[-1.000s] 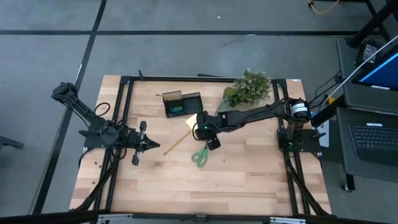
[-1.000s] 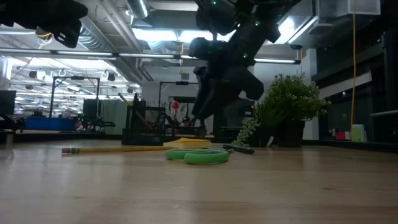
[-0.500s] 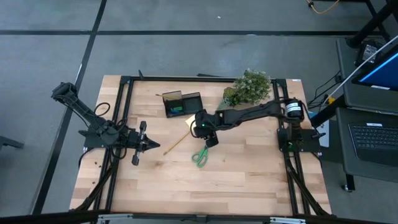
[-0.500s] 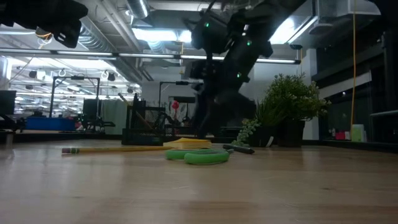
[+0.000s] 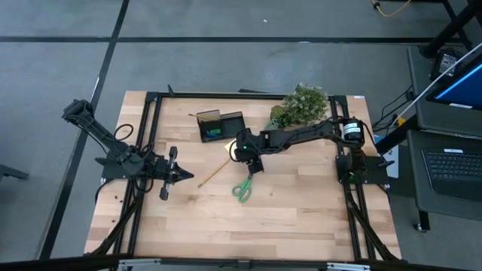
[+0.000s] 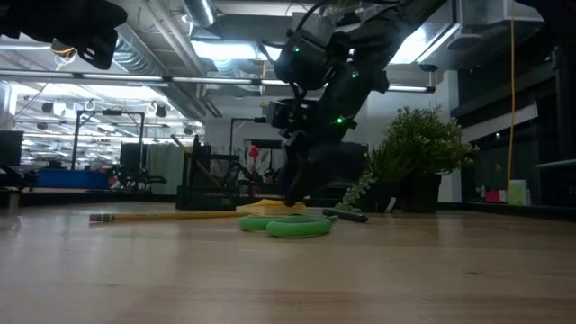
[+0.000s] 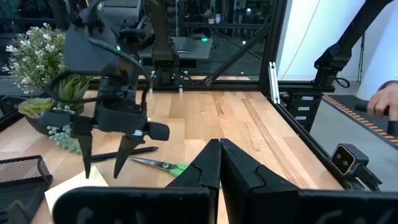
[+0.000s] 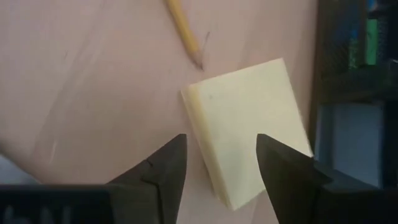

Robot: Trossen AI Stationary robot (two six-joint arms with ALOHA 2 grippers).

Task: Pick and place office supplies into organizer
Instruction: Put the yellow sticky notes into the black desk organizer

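my right gripper (image 8: 217, 165) part open over the yellow sticky-note pad (image 8: 249, 127) (nothing held), pencil (image 8: 182, 32) tip beside it, left gripper (image 7: 219, 163) pinched closed

A light wooden tabletop (image 5: 301, 218) stands on grey floor (image 5: 226, 60) crossed by dark lines. A laptop (image 5: 452, 169) sits on a cart nearby. Beyond, long ceiling lights (image 6: 225, 49) brighten a workshop hall.

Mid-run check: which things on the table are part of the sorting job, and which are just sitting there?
Job items:
- sticky-note pad, under the open right gripper
- pencil
- scissors
- pen
- organizer

Not part of it:
- potted plant
- left gripper, shut, waiting at the table's left side
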